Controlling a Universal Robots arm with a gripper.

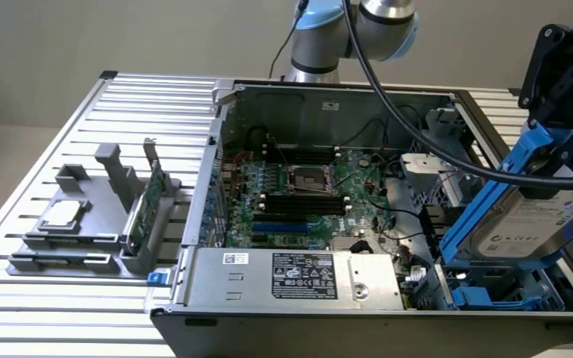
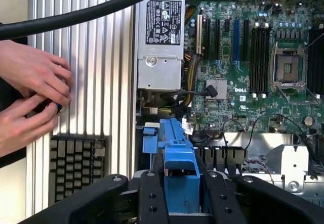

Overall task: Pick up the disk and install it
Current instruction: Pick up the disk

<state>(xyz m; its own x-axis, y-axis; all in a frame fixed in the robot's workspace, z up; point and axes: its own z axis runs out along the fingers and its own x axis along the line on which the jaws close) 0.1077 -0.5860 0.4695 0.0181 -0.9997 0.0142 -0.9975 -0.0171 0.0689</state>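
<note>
Clamping the bright blue plastic carrier frame between its black fingers, the gripper (image 1: pixel 557 158) grasps the flat silver-grey metal disk (image 1: pixel 527 224) with a white label and holds it tilted in the air, label outward, at the exterior view's right. In the wrist view the gripper (image 2: pixel 185 199) has its fingers on either side of the blue edge of the disk (image 2: pixel 179 158). The disk hangs above the near corner of the open black computer case (image 1: pixel 366 324), over a bay with blue plastic rails (image 1: pixel 495 295), and touches nothing there. Beside that bay lies the boxy silver power supply (image 1: pixel 301 276) with a dark label, and beyond it the green motherboard (image 1: pixel 307 186) with its square processor socket. A thick black cable (image 1: pixel 416 134) sweeps across the case to the gripper. On the slatted aluminium table (image 1: pixel 27 298), at the exterior view's left, a grey fixture (image 1: pixel 77 242) carries a small square silver chip (image 1: pixel 63 215) and an upright thin green circuit card (image 1: pixel 139 216). In the wrist view a person's hands (image 2: pixel 33 75) rest at the table's edge. Farthest back rises the grey robot arm (image 1: pixel 366 22).
</note>
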